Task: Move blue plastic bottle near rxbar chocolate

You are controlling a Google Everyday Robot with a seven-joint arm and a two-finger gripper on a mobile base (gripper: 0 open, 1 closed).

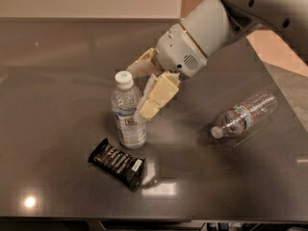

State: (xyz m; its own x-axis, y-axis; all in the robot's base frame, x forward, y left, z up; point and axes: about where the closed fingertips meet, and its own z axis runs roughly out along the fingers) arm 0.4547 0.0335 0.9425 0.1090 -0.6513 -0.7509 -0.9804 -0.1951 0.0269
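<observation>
The blue plastic bottle [126,121] stands upright on the dark table [57,57], its base just behind the rxbar chocolate [117,161] and all but touching the bar's far edge. The move looks as good as done. The gripper [137,93] hangs above and behind the bar, level with the bottle's shoulder and against its right side. It is open and sits loose beside the bottle. What appears left is for the white arm [202,32] to leave the bottle standing and draw clear without tipping it onto the bar. A clear ribbed bottle with a red-and-white label [243,114] lies on its side well apart to the bar's right and slightly behind it, out of the way. Nothing lies between bar and blue bottle. A bright reflection of a lamp glints on the tabletop just right of the bar.
</observation>
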